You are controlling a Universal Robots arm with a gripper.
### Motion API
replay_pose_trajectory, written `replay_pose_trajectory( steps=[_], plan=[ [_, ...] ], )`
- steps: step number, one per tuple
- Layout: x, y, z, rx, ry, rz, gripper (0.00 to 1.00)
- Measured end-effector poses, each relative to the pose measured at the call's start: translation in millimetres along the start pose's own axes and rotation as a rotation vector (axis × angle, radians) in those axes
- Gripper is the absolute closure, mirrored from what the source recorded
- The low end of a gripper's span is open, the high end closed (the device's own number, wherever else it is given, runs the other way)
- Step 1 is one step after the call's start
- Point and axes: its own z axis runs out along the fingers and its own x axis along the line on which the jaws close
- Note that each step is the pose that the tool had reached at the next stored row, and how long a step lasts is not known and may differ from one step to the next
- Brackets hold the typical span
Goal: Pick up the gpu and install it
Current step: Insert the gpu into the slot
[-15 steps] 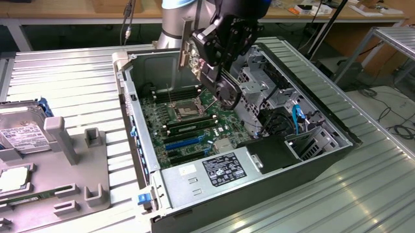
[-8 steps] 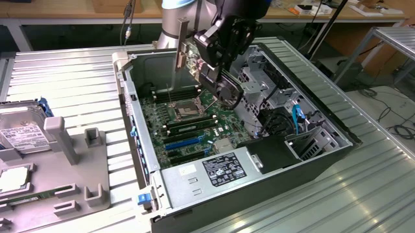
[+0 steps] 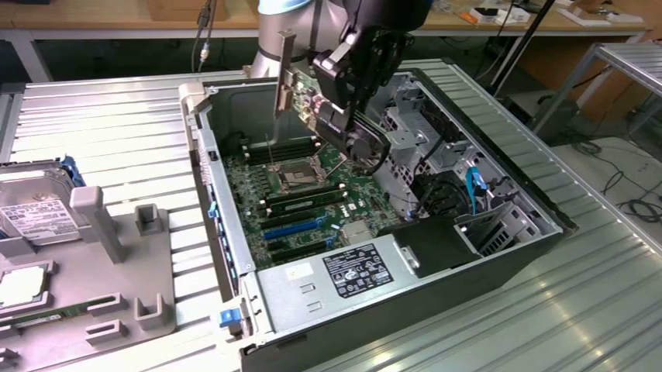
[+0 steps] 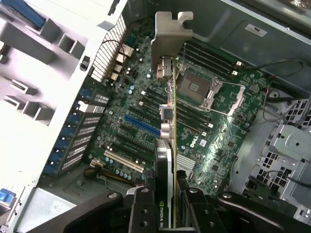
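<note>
My gripper point(image 3: 336, 91) is shut on the gpu point(image 3: 302, 88), holding it in the air above the open computer case point(image 3: 486, 155). The card is a thin green board with a black face, and its silver bracket point(image 3: 282, 77) is at the end far from the fingers. The wrist view looks along the gpu point(image 4: 173, 121) edge-on, with the bracket point(image 4: 170, 31) farthest away and the black fingers point(image 4: 144, 209) clamped on either side of the near end. Below it lies the motherboard point(image 4: 146, 97) with its blue expansion slot point(image 4: 142, 125) and CPU socket point(image 4: 197, 86).
On the exterior view's left, a grey fixture tray point(image 3: 114, 232) holds a hard drive with a white label point(image 3: 31, 213) and a green memory stick point(image 3: 52, 314). Inside the case sit a power supply point(image 3: 342, 271), drive cages point(image 3: 414, 139) and cables point(image 3: 474, 186).
</note>
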Motion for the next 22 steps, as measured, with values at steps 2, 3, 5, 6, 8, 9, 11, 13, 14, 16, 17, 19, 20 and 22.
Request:
replay_pose_trajectory(
  steps=[2, 3, 5, 6, 8, 9, 11, 13, 14, 16, 17, 19, 20, 22],
  plan=[
    [0.0, 0.0, 0.0, 0.0000, 0.0009, -0.020, 0.73],
    [0.0, 0.0, 0.0, 0.0000, 0.0015, -0.034, 0.73],
    [0.0, 0.0, 0.0, -0.0001, 0.0027, -0.062, 0.73],
    [0.0, 0.0, 0.0, -0.0001, 0.0031, -0.072, 0.73],
    [0.0, 0.0, 0.0, -0.0001, 0.0048, -0.109, 0.73],
    [0.0, 0.0, 0.1, -0.0002, 0.0053, -0.124, 0.73],
    [0.0, 0.0, 0.1, -0.0002, 0.0067, -0.155, 0.73],
    [0.0, 0.0, 0.1, -0.0002, 0.0083, -0.191, 0.73],
    [0.0, 0.0, 0.1, -0.0003, 0.0090, -0.208, 0.73],
    [0.0, 0.0, 0.1, -0.0004, 0.0108, -0.247, 0.73],
    [0.0, 0.0, 0.1, -0.0004, 0.0113, -0.259, 0.73],
    [0.0, 0.0, 0.2, -0.0004, 0.0121, -0.279, 0.73],
    [0.0, 0.0, 0.2, -0.0004, 0.0126, -0.290, 0.73],
    [0.0, 0.0, 0.2, -0.0005, 0.0141, -0.324, 0.73]
  ],
)
